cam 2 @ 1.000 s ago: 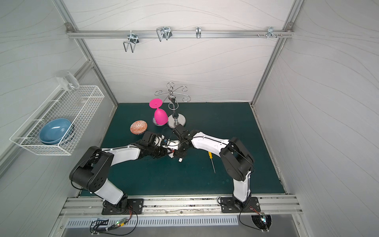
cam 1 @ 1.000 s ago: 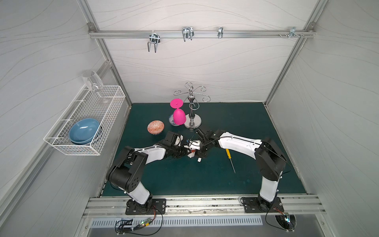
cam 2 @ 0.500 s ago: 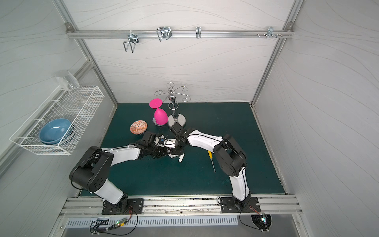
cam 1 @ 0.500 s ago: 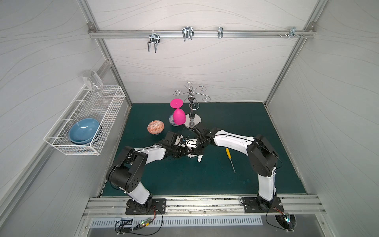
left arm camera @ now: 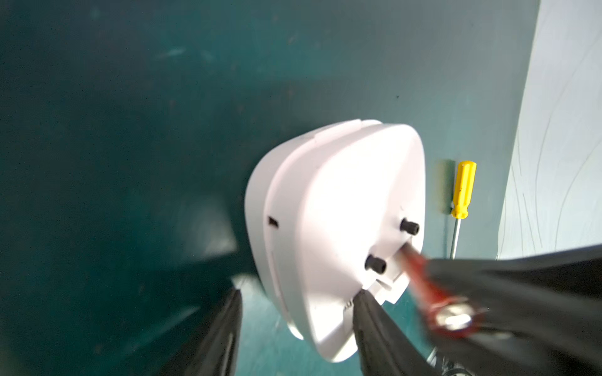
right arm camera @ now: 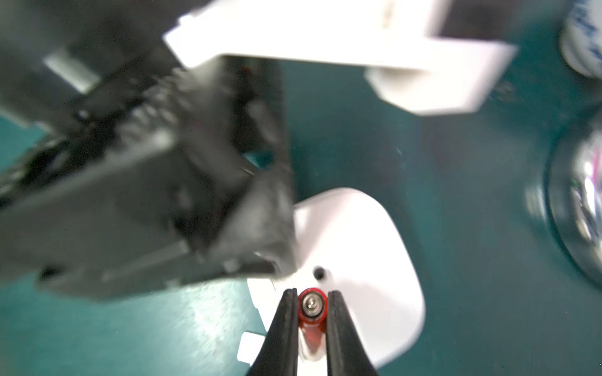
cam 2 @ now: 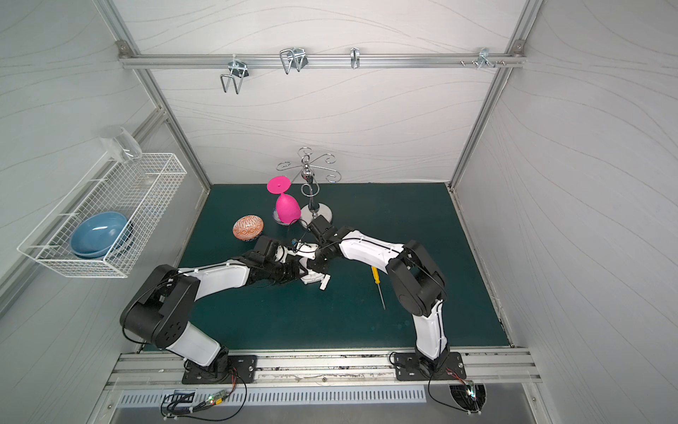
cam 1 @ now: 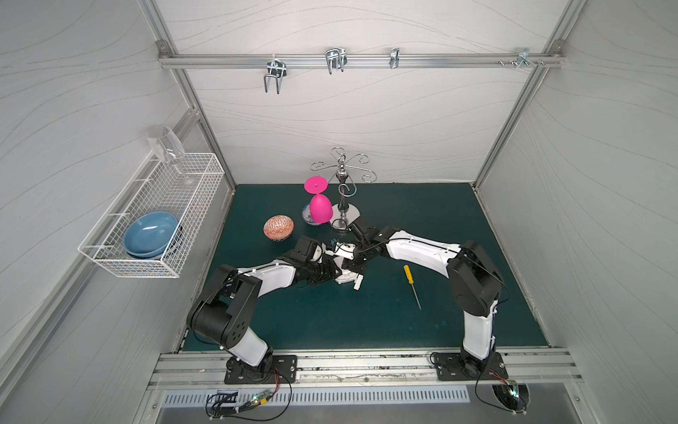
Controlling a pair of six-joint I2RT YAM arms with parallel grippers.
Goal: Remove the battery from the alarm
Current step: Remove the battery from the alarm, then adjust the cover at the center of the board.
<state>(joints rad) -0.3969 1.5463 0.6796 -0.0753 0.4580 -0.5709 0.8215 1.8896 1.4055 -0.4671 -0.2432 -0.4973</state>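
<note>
The right gripper is pinched tight on the small red cylindrical battery, with a black finger pressed to each side of it. Seen from the left wrist, the battery slants out of the back of the small white rounded-square plastic alarm — its dark end sits at the recess there. The left gripper stands wide and straddles the alarm's edge: one finger lies against the back, the opposite one just clear. In both top views the alarm is mid-way across the dark green mat, between the two wrists — a yellow-handled screwdriver lies near.
</note>
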